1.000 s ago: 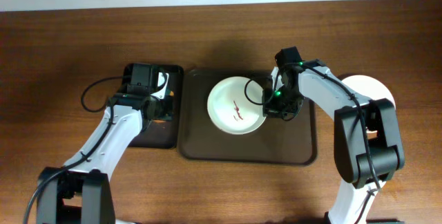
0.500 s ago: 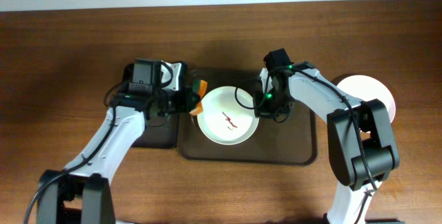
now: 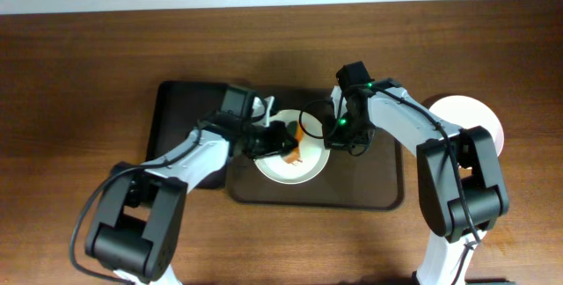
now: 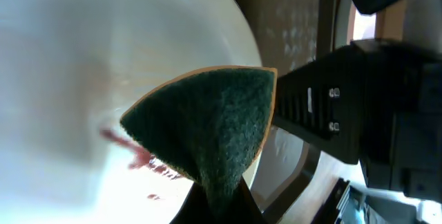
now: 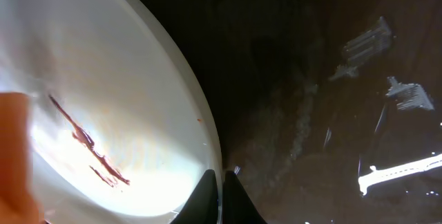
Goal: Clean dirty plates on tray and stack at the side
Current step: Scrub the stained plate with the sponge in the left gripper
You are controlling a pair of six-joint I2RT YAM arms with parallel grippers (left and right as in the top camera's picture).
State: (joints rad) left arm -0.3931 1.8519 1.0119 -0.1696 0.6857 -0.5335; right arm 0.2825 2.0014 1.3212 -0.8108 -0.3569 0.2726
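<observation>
Widest first: wooden desk (image 3: 79, 56), with open wood toward the left edge, along the far edge and at both near corners. At desk centre, large dark tray (image 3: 369, 188), its right half and near strip uncovered, so room to move there. Just beside its left side, smaller dark tray (image 3: 176, 118), with the left arm crossing its near-right part.

On the left-centre of the large tray, dirty white plate (image 3: 299, 175), sitting inside the tray's edges, thin red streaks (image 5: 90, 148) across its floor. Out by the right edge of the desk and off the tray, clean white plate (image 3: 479, 109), partly hidden under the right arm and well apart from the dirty one.

Now the claws. Right gripper (image 5: 221, 189) pinched narrow on the dirty plate's right rim, one finger on the inside of the lip, the other outside over dark tray surface. Left gripper (image 3: 280, 140) reaching in from the left, clamped on a sponge (image 4: 214, 127) with an orange body and a dark green scouring face. Sponge corner pointing down at the plate, right by the red smear; touching or just off the surface, cannot tell.

Tight quarters between the two claws over the plate. More open tray on the near side and to the right.
</observation>
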